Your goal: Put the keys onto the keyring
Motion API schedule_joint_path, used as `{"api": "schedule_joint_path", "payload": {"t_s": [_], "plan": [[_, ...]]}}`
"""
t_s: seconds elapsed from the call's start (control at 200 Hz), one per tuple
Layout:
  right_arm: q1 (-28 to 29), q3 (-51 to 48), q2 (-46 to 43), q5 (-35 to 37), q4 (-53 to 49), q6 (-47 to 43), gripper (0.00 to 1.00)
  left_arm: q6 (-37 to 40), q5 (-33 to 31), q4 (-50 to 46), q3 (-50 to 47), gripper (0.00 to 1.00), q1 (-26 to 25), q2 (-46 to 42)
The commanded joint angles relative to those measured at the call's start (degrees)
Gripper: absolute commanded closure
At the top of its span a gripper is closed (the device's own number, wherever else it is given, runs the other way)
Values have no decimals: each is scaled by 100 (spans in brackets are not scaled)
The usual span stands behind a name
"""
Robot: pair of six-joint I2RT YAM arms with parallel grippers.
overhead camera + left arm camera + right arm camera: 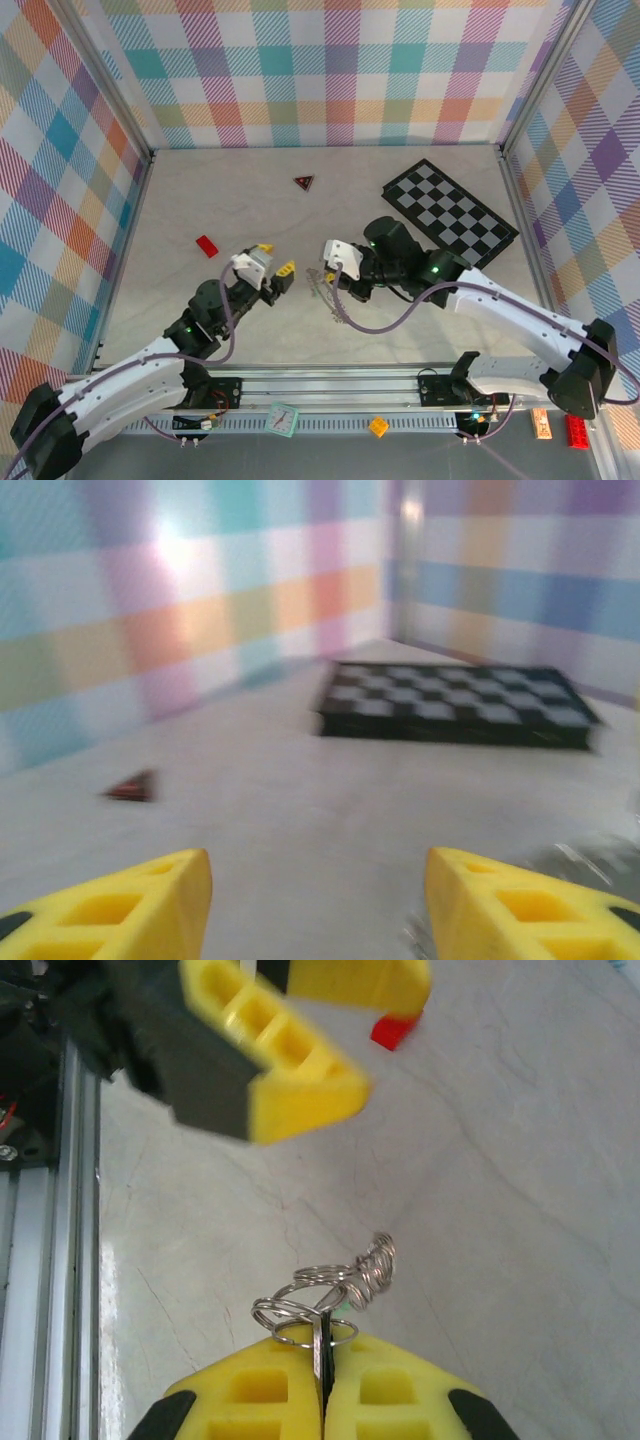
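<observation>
The keyring (330, 1290) stands as a small tangle of silvery wire loops just above the right claw (322, 1352). That claw's yellow fingers are pressed flat together on a thin metal edge at the tangle's base, so we read it as closed and gripping the keyring. From above, the keyring hangs high over the table (200, 200), between the two claws. We cannot tell the keys from the loops at this size, nor whether any key is threaded. The left claw (275, 260) sits just beside the tangle, fingers apart with nothing between them: open and empty. In its own blurred view a silvery smear lies past its right finger. The board (450, 212), the triangle (304, 182) and a red brick (207, 246) lie well apart from all this. We judge the step in hand to be a second grip, with the left claw taking one loop or key while the right steadies the rest. To do it well, we hold the right claw motionless and bring the left in slowly. We straddle a single free loop on the side away from the right fingers, not the whole tangle. Thin wire will likely spring or twist, so we close gently and mind the fingers meeting.
</observation>
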Motion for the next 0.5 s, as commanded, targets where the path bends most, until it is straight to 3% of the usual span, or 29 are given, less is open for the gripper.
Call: {"api": "schedule_joint_path", "payload": {"t_s": [0.0, 0.13, 0.29, 0.495], "plan": [[203, 341, 451, -398, 505, -9, 100, -130, -2074, -302, -29, 37, 125, -580], [415, 760, 1228, -479, 1302, 257, 100, -369, -2880, -979, 190, 34, 339, -1169], [485, 991, 2088, -297, 2229, 760, 100, -572, -3158, -1487, 352, 31, 554, -1442], [441, 719, 2580, 597, 1685, -166, 100, -795, -3072, -1589, 313, 30, 706, -1277]]}}
